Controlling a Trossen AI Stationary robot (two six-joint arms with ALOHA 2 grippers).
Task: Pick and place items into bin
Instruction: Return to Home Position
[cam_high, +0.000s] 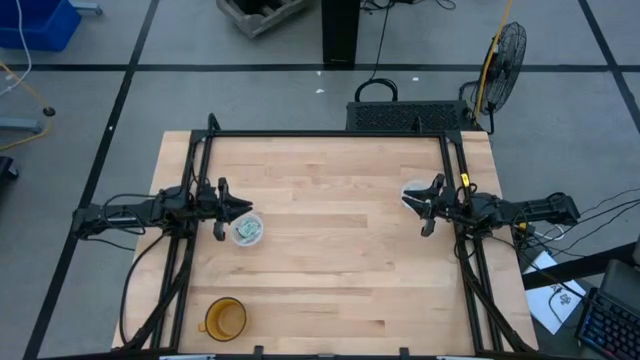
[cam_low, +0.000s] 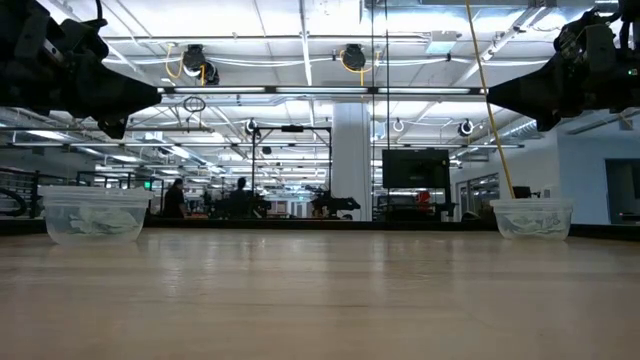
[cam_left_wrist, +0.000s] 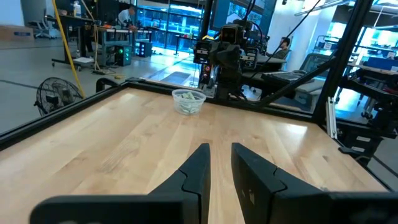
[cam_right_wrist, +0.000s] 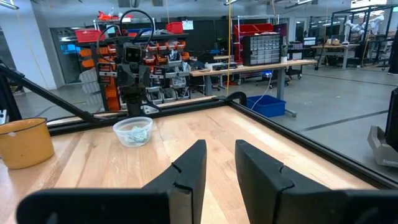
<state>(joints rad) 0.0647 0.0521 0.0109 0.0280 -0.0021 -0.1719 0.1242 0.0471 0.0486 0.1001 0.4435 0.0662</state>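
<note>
Two small clear bowls hold pale green and white packets. One bowl (cam_high: 247, 231) stands on the table just in front of my left gripper (cam_high: 240, 208); it shows in the right wrist view (cam_right_wrist: 133, 132) and the low view (cam_low: 95, 215). The other bowl (cam_high: 412, 187) stands by my right gripper (cam_high: 412, 203), seen in the left wrist view (cam_left_wrist: 188, 101) and the low view (cam_low: 532, 218). Both grippers hover above the table, facing each other, each with a narrow gap between its fingers (cam_left_wrist: 221, 152) (cam_right_wrist: 219, 152) and nothing in it. I see no packets loose on the table.
A yellow cup (cam_high: 225, 318) stands near the table's near left corner, also in the right wrist view (cam_right_wrist: 23, 143). A black frame (cam_high: 330, 134) runs along the table's far, left and right sides. Bare wood (cam_high: 335, 230) lies between the two arms.
</note>
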